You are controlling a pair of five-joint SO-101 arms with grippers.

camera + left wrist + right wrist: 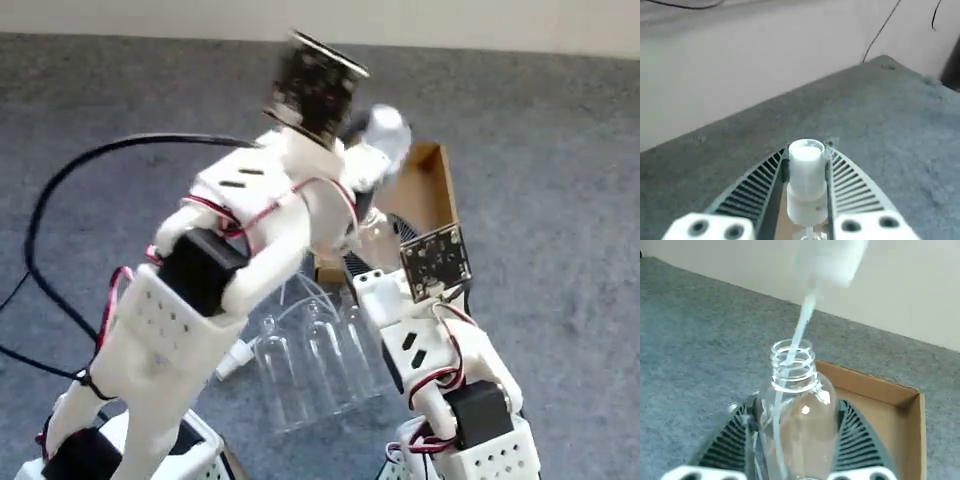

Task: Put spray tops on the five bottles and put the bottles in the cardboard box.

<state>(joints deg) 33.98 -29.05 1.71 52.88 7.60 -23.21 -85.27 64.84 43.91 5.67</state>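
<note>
The left gripper point(806, 151) is closed on the white spray top point(806, 175) and holds it in the air above the clear bottle point(799, 425). The thin tube point(801, 325) of the top goes down into the open neck, and the cap itself is not yet on the thread. The right gripper point(794, 409) is clamped around the body of this bottle and holds it upright, just on the near side of the cardboard box point(875, 390). A few more clear bottles point(300, 365) lie side by side on the grey table point(560, 150), near the arm bases.
</note>
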